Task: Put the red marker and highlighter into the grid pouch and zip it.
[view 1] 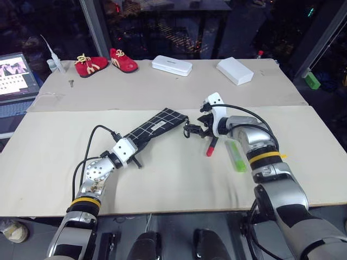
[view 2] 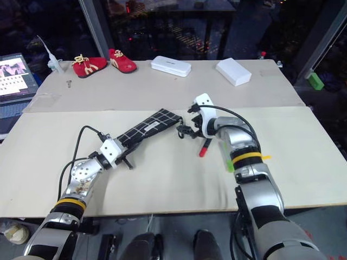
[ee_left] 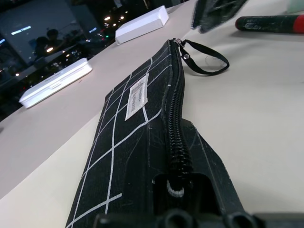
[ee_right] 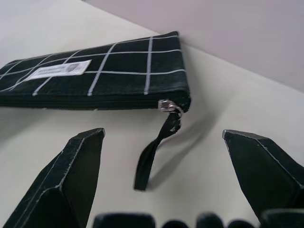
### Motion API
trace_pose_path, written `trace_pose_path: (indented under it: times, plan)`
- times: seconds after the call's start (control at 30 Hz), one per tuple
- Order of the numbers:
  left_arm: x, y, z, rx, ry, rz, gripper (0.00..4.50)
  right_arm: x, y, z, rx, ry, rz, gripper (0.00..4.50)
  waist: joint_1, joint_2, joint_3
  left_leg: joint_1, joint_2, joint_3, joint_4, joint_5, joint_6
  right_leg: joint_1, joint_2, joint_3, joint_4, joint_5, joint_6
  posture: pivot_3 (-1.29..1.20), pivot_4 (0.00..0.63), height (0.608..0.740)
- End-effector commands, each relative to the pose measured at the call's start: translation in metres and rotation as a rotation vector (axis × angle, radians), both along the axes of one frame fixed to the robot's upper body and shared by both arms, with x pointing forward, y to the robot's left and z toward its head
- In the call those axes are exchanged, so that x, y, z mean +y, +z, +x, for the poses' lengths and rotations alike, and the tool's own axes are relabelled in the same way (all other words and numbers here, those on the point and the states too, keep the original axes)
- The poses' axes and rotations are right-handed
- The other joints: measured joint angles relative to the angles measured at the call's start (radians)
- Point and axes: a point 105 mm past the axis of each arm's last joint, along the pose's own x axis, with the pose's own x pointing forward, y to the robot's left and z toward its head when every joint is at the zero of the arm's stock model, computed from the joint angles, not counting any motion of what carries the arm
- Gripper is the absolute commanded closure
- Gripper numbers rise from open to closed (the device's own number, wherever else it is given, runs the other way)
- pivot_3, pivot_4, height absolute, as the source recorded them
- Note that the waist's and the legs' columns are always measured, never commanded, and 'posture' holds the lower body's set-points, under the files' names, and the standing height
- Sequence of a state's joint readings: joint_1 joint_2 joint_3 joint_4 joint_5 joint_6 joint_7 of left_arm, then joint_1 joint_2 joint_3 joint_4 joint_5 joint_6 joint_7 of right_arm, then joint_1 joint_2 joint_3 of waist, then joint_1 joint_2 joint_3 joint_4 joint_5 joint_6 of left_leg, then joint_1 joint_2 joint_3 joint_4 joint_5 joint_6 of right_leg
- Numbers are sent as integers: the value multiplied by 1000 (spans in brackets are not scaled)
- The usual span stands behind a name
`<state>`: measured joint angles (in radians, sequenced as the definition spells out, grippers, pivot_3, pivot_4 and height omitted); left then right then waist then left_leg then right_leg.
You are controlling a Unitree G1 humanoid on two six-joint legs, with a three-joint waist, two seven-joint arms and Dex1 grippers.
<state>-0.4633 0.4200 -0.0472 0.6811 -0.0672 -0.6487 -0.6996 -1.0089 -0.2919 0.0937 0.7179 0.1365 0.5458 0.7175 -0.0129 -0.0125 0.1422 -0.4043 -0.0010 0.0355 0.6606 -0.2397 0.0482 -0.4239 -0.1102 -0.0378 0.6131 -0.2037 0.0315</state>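
Left wrist view puts my left gripper (view 1: 132,156) nearest, its fingers pressed together on the near end of the grid pouch (view 1: 157,125), which is held up off the table (view 1: 162,179) with its zipper run fully closed. Beyond it, my right gripper (view 1: 196,129) hangs with its fingers spread wide, just short of the zipper-pull loop (ee_right: 154,152) at the pouch's far end. The red marker (view 1: 211,147) and the highlighter (view 1: 235,155) lie on the table beside my right forearm, both outside the pouch.

I judge the main risk is the loop: it is thin and limp, so my fingers could close on air or nudge it aside. Pulling could also drag the pouch if my left grip slips. The marker's far end sits hidden under my right wrist, and my left fingertips are cut off.
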Motion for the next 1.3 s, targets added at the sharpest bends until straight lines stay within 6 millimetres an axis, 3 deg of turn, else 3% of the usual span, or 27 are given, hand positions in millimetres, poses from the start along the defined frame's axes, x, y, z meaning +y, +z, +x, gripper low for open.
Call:
trace_pose_path:
  times: [0.03, 0.07, 0.13, 0.27, 0.3, 0.33, 0.57, 0.67, 0.8, 0.9, 1.1, 1.3]
  plan:
    - [-3, 9, -2, -35, -9, -31, 4500, -1, 4, 7, -26, -24, 2, 71, 1, 0, 0, 0, 0, 0, 0, 0, 0, 0, 0, 0, 0, 0, 0, 0, 150, 740]
    - [-6, 9, -3, -36, -14, -39, 4500, -1, 0, 7, -24, -26, -12, 71, 1, 0, 0, 0, 0, 0, 0, 0, 0, 0, 0, 0, 0, 0, 0, 0, 150, 740]
    - [-9, 9, -4, -36, -17, -57, 4500, 1, -4, 8, -19, -27, -18, 573, 0, 0, 0, -1, 0, 0, 0, 0, 0, 0, -1, 0, 0, 0, 0, 0, 150, 740]
    - [-15, 11, -6, -40, -25, -82, 4500, 1, -6, 11, -20, -39, -16, 573, -3, 0, 0, 0, 0, 0, 0, 0, 0, 0, 0, 0, 0, 0, 0, 0, 150, 740]
    - [-16, 11, -6, -41, -28, -87, 4500, 1, -6, 12, -22, -42, -20, 1105, -5, 0, 0, 0, 0, 0, 0, 0, 0, 0, 0, 0, 0, 0, 0, 0, 150, 740]
    - [-17, 12, -7, -41, -30, -89, 4500, 1, -6, 12, -28, -40, -28, 1180, -6, 0, 0, 0, 0, 0, 0, 0, 0, 0, 0, 0, 1, 0, 0, 0, 150, 740]
    - [-16, 13, -7, -38, -26, -91, 4500, 8, -4, 8, -56, 34, -24, 3653, -7, 0, 0, 0, 0, 0, 0, 0, 0, 0, 0, 0, 1, 0, 0, 0, 150, 740]
    - [-16, 15, -6, -41, -26, -94, 4500, 11, -6, 5, -55, 67, -30, 4474, -6, 0, 0, 0, 0, 0, 0, 0, 0, 0, 0, 0, 1, 0, 0, 0, 150, 740]
    - [-18, 18, -4, -43, -27, -96, 4500, 20, -4, -2, -59, 133, -56, 4474, -6, 0, 0, 0, 0, 0, 0, 0, 0, 0, 0, 0, 1, 0, 0, 0, 150, 740]
    - [-20, 19, -4, -43, -33, -98, 4500, 42, 0, -20, -98, 284, -82, 4474, -7, 0, 0, 0, 0, 0, 0, 0, 0, 0, 0, 0, 1, 0, 0, 0, 150, 740]
    - [-23, 22, -2, -41, -44, -98, 4500, 85, -14, -51, -128, 458, -181, 4474, -6, 0, 0, 1, 0, -1, 0, 0, -1, 0, 0, 0, 2, 0, 0, 0, 150, 740]
    - [-27, 26, 0, -43, -62, -99, 4500, 109, -10, -81, -137, 628, -180, 4474, 0, 0, 0, 1, 0, -2, 1, 1, -1, 0, 1, 0, 2, 0, 0, 0, 150, 740]
